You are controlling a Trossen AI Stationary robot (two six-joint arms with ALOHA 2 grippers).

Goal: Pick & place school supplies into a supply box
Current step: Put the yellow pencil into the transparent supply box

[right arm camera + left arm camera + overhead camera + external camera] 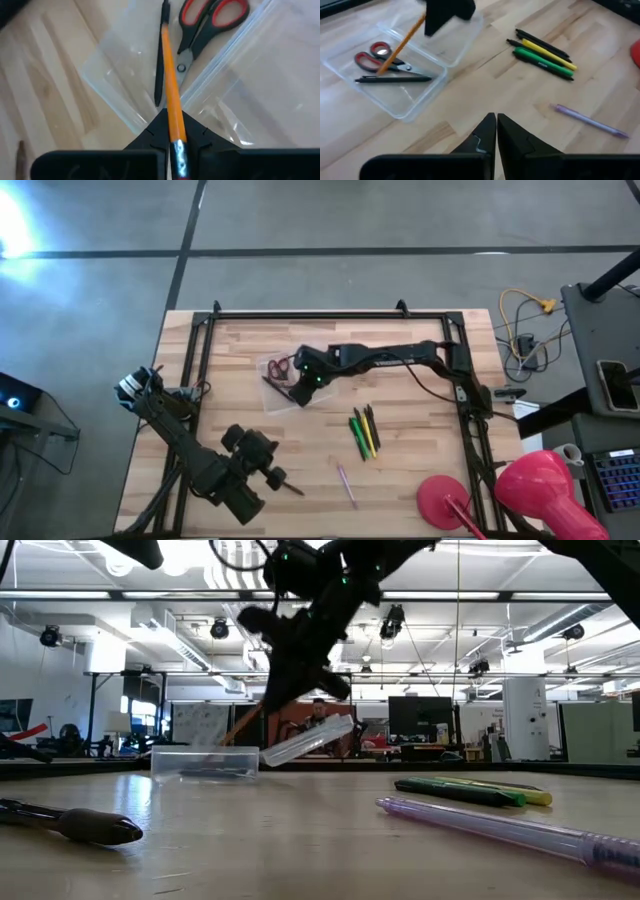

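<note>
Jaws of the right gripper (172,131) clamp a slim orange pencil (170,70) over the clear supply box (125,75).

You get soft, even light on the wooden table (300,430) from above, with only faint shadows under things. A bright white glare sits on the floor (15,225) at the far left edge of the high view. In the low view, rows of ceiling lights (175,635) shine behind the arm, so the arm looks like a dark, blurry shape. There the purple pen (500,828) close to you is fuzzy. The clear box (395,85) shows pale shiny streaks in both wrist views. The orange pencil (172,100) looks soft and a bit blurred.
</note>
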